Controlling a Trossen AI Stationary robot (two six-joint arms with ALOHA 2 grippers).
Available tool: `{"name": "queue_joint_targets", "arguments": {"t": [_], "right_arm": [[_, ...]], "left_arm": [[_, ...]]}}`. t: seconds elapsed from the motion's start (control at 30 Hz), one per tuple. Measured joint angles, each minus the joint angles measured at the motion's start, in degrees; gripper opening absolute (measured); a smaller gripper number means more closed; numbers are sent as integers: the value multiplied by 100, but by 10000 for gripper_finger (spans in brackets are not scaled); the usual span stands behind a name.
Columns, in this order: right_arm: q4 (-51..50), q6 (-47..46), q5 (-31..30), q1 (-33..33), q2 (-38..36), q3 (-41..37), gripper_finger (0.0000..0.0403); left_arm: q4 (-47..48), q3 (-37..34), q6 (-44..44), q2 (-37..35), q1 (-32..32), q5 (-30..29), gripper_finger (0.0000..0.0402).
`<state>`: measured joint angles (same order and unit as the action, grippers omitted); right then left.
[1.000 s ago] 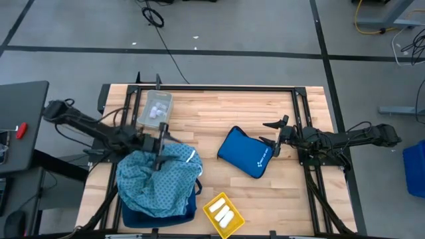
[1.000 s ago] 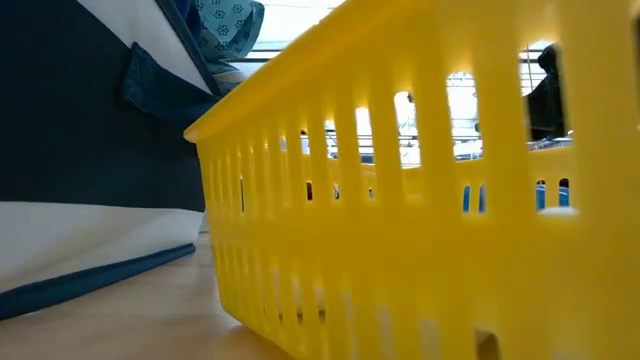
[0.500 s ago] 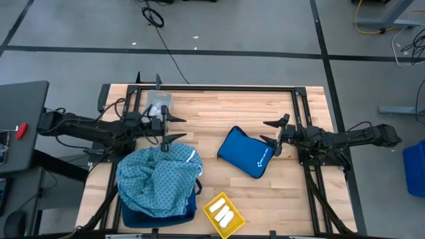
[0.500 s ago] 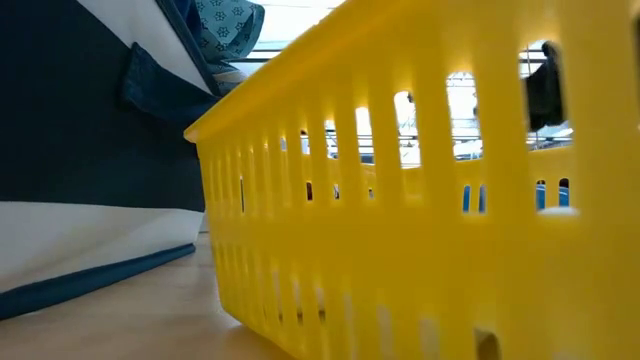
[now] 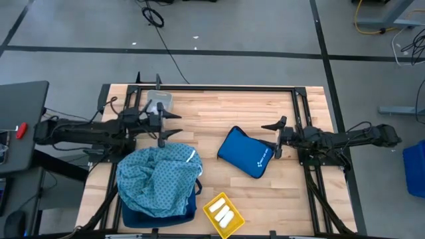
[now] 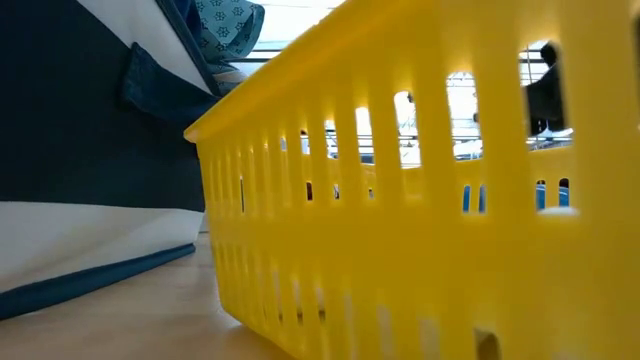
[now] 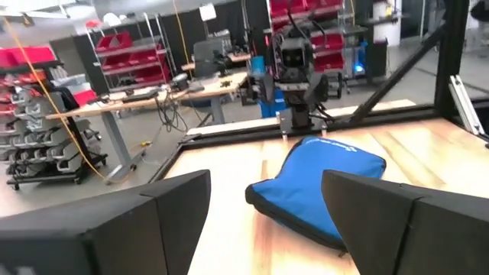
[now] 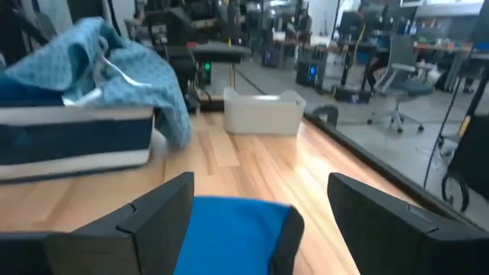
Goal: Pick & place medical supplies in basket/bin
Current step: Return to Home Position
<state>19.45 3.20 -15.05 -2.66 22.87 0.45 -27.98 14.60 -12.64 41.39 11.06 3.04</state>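
Note:
The light-blue dotted cloth (image 5: 158, 178) lies heaped over the navy-and-white bin (image 5: 159, 211) at the near left; it also shows in the right wrist view (image 8: 114, 65). Small white rolls (image 5: 222, 214) lie in the yellow basket (image 5: 223, 215) at the near edge. My left gripper (image 5: 178, 123) hovers open and level beyond the cloth, pointing at the blue pouch (image 5: 244, 151). My right gripper (image 5: 267, 134) waits open at the pouch's right side. Both are empty in the left wrist view (image 7: 265, 191) and the right wrist view (image 8: 260, 191).
A clear tub (image 5: 158, 103) stands at the far left, partly under my left arm, and also shows in the right wrist view (image 8: 263, 111). The bright blue zip pouch lies mid-table between the grippers. In the low view the yellow basket (image 6: 420, 200) fills the foreground beside the navy bin (image 6: 90, 150).
My left gripper has moved from over the cloth's far edge toward the table's far edge, turning slightly from near level to level and pointing right. The cloth has stayed heaped on the bin.

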Motion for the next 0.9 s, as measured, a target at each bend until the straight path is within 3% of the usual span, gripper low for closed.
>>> {"name": "queue_joint_targets", "arguments": {"t": [0.2,0.3,0.63,0.77,0.9], "right_arm": [[-145,-149,113,156,0,1,309],[-169,-151,276,239,-1,0,309],[-357,-85,884,897,-2,0,309],[-267,142,944,1357,-4,1,309],[-176,30,1490,1772,-4,2,309]], "left_arm": [[-1129,-926,291,-496,520,167,256],[-1259,-1221,355,-694,751,254,256],[-475,-1312,450,-827,1635,987,256],[-554,-1312,632,-828,1919,1264,256],[-1244,-1312,1267,-828,1963,1649,256]]}}
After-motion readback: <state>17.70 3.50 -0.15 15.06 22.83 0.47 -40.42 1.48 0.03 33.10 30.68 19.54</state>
